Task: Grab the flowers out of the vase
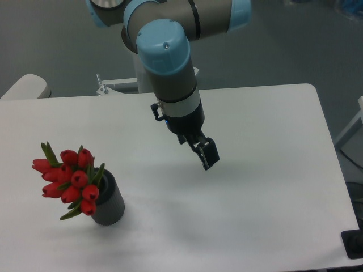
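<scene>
1. The flowers [69, 180] stand in the vase [109, 203] at the near left part of the white worktop [266, 187]. The gripper [207, 157] hangs above the middle of the worktop, well apart from them, and holds nothing.
2. The fingers are wide apart; from this angle I can see two separate dark tips.
3. The bunch is tight: red tulip buds, smooth and rounded, with narrow green leaves between them. It leans to the left, out over the rim of the vase. The stems are hidden inside the mouth.
4. I judge the flowers as very light and soft. The buds could bend or be crushed, so I would not squeeze them hard.
5. The best place to hold, I think, is low on the bunch, just above the rim, where the stems come together and are stiffer. A grip on the heads alone may slip, or pull out only a few buds.
6. The vase is a short dark cylinder with a matte surface. It looks light too, so it may lift or tip together with the flowers if the stems sit tight.
</scene>
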Motion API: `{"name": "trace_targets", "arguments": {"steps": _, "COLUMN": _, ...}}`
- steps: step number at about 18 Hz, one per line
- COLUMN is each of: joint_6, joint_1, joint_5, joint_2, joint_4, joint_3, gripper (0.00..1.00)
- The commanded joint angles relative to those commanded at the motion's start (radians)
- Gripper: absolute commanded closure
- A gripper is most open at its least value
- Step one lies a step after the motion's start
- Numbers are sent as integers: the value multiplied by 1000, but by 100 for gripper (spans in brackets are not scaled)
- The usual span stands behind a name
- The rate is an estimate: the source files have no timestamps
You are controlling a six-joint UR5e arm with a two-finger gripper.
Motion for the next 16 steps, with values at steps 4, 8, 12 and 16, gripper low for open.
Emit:
{"name": "trace_targets", "arguments": {"steps": 4, "joint_6": 0, "joint_1": 2, "joint_5": -14, "joint_2": 2, "joint_4": 3, "joint_3": -5, "gripper": 0}}
{"name": "trace_targets", "arguments": {"steps": 8, "joint_6": -15, "joint_1": 21, "joint_5": -136, "joint_2": 5, "joint_4": 8, "joint_3": -15, "gripper": 0}}
{"name": "trace_targets", "arguments": {"steps": 12, "joint_6": -61, "joint_1": 63, "joint_5": -328, "joint_2": 11, "joint_4": 8, "joint_3": -34, "gripper": 0}}
{"name": "trace_targets", "arguments": {"steps": 16, "joint_6": -90, "joint_1": 69, "joint_5": -451, "joint_2": 12, "joint_4": 9, "joint_3": -69, "gripper": 0}}
